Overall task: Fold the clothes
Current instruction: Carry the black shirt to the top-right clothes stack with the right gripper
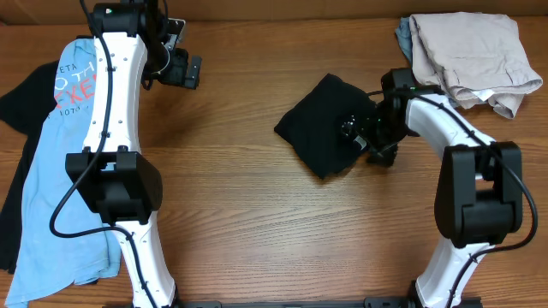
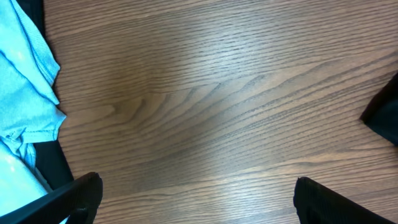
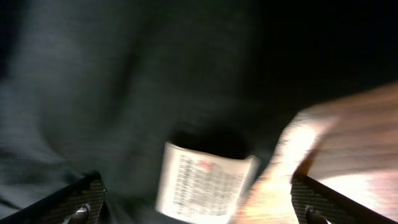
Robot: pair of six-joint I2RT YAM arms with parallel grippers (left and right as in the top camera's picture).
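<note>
Light blue T-shirt (image 1: 51, 214): spread along the left side of the desk (image 1: 240, 231), over a dark garment (image 1: 17, 103)
Black T-shirt (image 1: 321, 124): folded bundle, mid-desk, white label (image 3: 202, 186) showing
Right pincer (image 1: 358, 135): wide, at the bundle's right edge
Left pincer (image 2: 196, 196): wide, above bare desk, far left
Beige clothes (image 1: 467, 51): heaped, far right corner

Wood table (image 2: 217, 106), blue shirt (image 2: 25, 81) left, jaws apart

The left arm (image 1: 110, 94) and the right arm (image 1: 438, 126) have glossy white links, bulky black joint housings, and thin black cables (image 1: 56, 218) looping alongside.
</note>
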